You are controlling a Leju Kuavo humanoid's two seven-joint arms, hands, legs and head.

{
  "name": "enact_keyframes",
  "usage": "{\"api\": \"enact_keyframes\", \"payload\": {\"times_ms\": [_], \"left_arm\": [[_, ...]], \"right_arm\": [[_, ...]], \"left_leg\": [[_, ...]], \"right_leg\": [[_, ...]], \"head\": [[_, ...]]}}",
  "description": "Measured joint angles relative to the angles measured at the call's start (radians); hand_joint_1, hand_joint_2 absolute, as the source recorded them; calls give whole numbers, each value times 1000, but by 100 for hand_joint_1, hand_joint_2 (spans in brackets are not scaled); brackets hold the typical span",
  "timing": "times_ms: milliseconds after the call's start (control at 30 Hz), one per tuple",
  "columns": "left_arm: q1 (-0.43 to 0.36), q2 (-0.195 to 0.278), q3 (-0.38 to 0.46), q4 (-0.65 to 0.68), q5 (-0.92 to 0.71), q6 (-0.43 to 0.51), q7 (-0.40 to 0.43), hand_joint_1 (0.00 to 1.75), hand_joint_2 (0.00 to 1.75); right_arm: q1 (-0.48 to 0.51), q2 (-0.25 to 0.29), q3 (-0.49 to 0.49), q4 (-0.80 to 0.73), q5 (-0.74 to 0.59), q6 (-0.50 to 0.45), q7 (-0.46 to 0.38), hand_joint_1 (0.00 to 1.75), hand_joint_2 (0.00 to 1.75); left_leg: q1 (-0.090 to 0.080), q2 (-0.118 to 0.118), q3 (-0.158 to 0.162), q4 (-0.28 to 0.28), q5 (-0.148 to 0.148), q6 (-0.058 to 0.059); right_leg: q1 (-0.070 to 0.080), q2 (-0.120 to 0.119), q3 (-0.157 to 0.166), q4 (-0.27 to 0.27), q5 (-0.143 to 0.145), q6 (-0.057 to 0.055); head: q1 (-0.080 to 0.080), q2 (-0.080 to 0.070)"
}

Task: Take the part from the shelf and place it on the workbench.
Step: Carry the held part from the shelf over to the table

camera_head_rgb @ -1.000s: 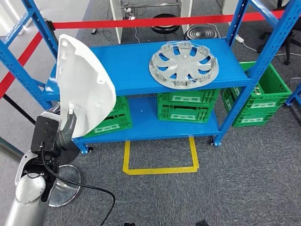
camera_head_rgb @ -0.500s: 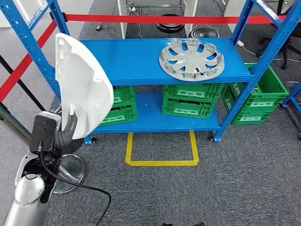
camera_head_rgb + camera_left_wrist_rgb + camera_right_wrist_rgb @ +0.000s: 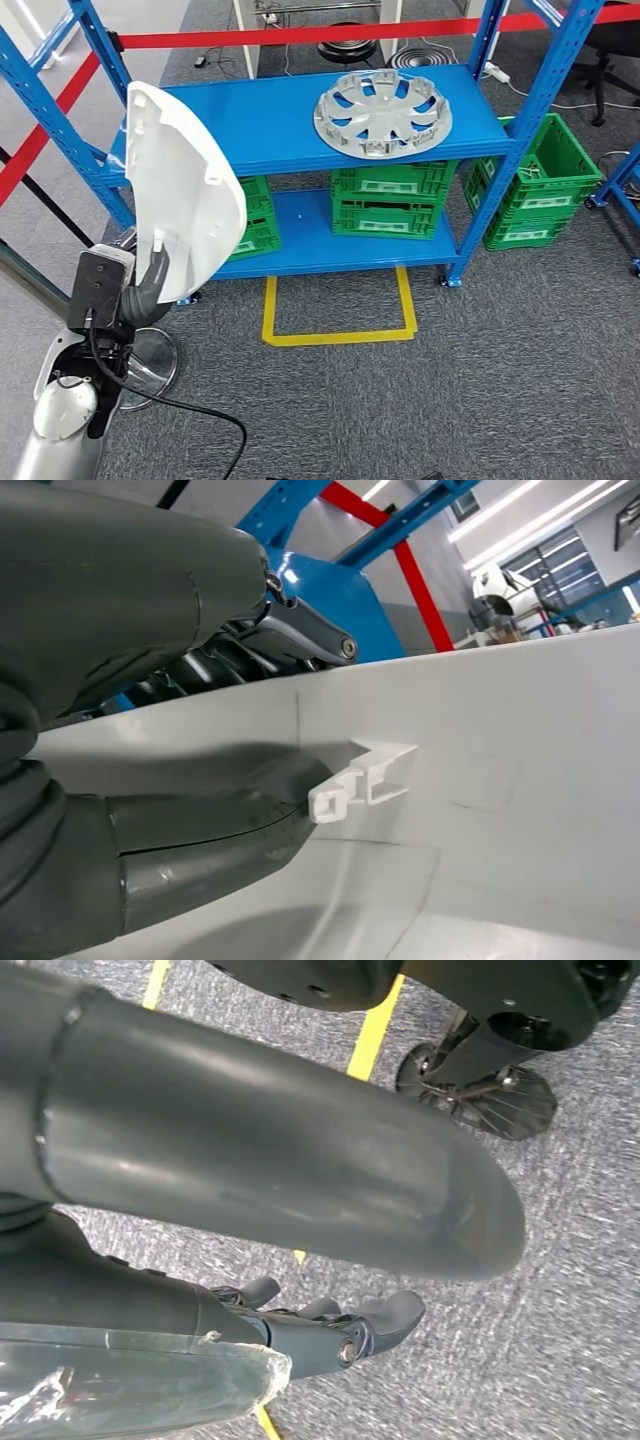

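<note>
At nine o'clock in the head view, raised in front of the blue shelf: white moulded part, already off the rack and held upright, hollow side to the camera, probably to keep its broad shell clear of the uprights during the carry. Gripped at its lower edge by the left hand, thumb pressed inside beside a small clip tab, dark fingers wrapped over the outer face. Toward one o'clock, flat on the top shelf: silver wheel cover. Beneath it, green crates; at six o'clock, yellow floor marking. Right hand hanging over grey carpet, fingers loose, holding nothing. Workbench yet to be reached.
</note>
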Motion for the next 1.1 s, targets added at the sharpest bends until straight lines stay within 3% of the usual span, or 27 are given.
{"api": "enact_keyframes", "payload": {"times_ms": [33,133,200,267,333,433,500,533,600,667,700,833,900,967,1000,1033,1100], "left_arm": [[1,0,0,0,0,1,0,175,175],[2,2,0,0,-1,3,0,175,175],[2,3,0,0,-1,3,-1,175,175],[2,3,0,0,-1,4,-1,175,175],[2,3,0,-1,-2,4,-1,175,175],[4,4,1,-1,-3,7,-1,175,175],[6,4,1,-1,-4,7,-1,175,175],[6,4,1,-1,-4,7,-1,175,175],[7,4,2,-1,-6,8,-1,175,175],[7,5,4,-1,-8,9,-2,175,175],[7,6,5,-2,-9,9,-2,175,175],[7,8,7,-6,-13,13,-3,175,175],[8,11,7,-8,-15,15,-4,175,175],[12,13,8,-9,-17,16,-4,175,175],[16,14,8,-9,-18,17,-4,175,175],[19,15,9,-9,-18,17,-4,175,175],[24,16,10,-12,-19,19,-4,175,175]], "right_arm": [[1,0,-1,0,0,0,0,0,0],[0,0,-2,0,0,0,-1,0,0],[0,0,-2,0,0,0,-2,0,0],[2,0,-3,0,0,0,-2,0,0],[3,0,-5,0,0,0,-2,0,0],[1,0,-6,0,0,1,-2,0,0],[2,0,-8,0,-1,3,-3,0,0],[3,0,-9,0,-1,4,-4,0,0],[2,-1,-13,0,-1,4,-4,0,0],[0,-1,-14,0,-2,5,-5,0,0],[0,-1,-15,0,-2,6,-5,0,0],[1,-2,-17,0,-3,6,-7,0,0],[1,-2,-18,0,-4,6,-8,0,0],[1,-2,-20,0,-9,6,-8,0,0],[2,-3,-21,0,-13,6,-8,0,0],[2,-3,-22,0,-15,6,-8,0,0],[2,-3,-23,0,-17,6,-8,0,0]], "left_leg": [[0,-1,14,-29,26,3],[-1,-22,113,-226,116,20],[-3,-33,138,-284,125,25],[-3,-28,135,-290,130,32],[1,-19,135,-295,138,42],[3,-3,134,-297,141,50],[3,7,133,-297,141,51],[3,12,133,-296,141,50],[4,20,135,-294,139,45],[0,25,133,-288,135,35],[-2,27,132,-286,135,29],[0,28,125,-272,122,10],[1,15,86,-187,70,0],[2,6,19,-54,13,-2],[2,4,-3,-13,5,-2],[2,3,-9,-7,18,1],[2,-6,33,-98,83,8]], "right_leg": [[0,4,-2,0,2,1],[3,16,-7,2,9,10],[3,22,-14,2,14,20],[0,25,-21,0,20,31],[0,14,-39,29,-1,42],[-2,-8,-116,202,-94,53],[-3,-12,-148,284,-118,59],[-3,-13,-137,268,-103,60],[-5,-26,-66,141,-46,62],[-3,-37,-1,28,-14,54],[-2,-39,10,8,-14,47],[0,-20,6,7,-10,17],[-3,-12,4,6,-7,8],[-3,-3,1,6,-6,4],[-2,3,0,6,-6,3],[-2,10,0,6,-5,3],[-2,25,0,6,-3,5]], "head": [[0,0],[0,0],[1,0],[1,0],[5,0],[13,0],[13,0],[13,0],[13,0],[13,0],[12,0],[10,0],[7,0],[5,0],[5,0],[5,0],[5,0]]}}
